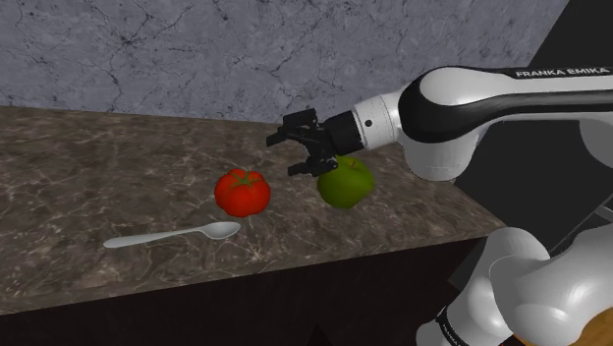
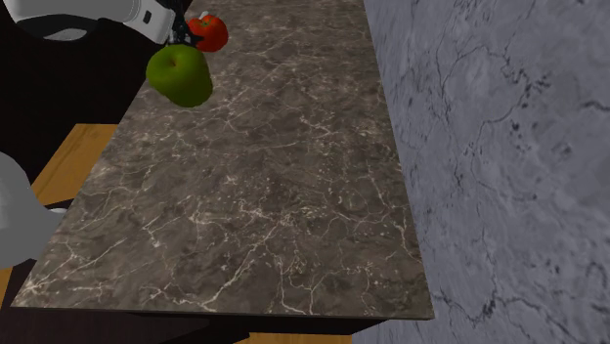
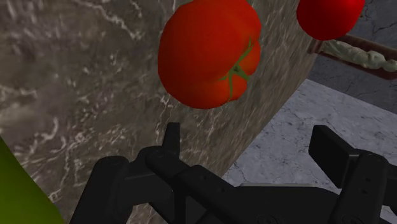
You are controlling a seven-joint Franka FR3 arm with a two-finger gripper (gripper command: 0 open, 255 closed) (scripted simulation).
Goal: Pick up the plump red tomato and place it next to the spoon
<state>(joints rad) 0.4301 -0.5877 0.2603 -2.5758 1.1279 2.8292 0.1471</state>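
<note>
A plump red tomato (image 1: 242, 191) with a green stem sits on the dark marble counter (image 1: 88, 167). A pale spoon (image 1: 172, 236) lies just in front of it, toward the counter's front edge. My gripper (image 1: 293, 152) hovers open between the tomato and a green apple (image 1: 345, 182), a little above the counter. In the wrist view the tomato (image 3: 210, 51) lies ahead of the gripper (image 3: 249, 143), beyond the two fingertips (image 3: 172, 137), which stand apart and touch nothing. In the second exterior view the tomato (image 2: 208, 32) sits past the apple (image 2: 180, 75).
The green apple (image 3: 19, 197) is close beside the hand. A grey stone wall (image 1: 196, 49) runs along the back of the counter. Another round red thing (image 3: 329, 16) and a pale object (image 3: 356, 52) show beyond the counter's edge. The arm's stand (image 1: 530, 295) is at the lower right.
</note>
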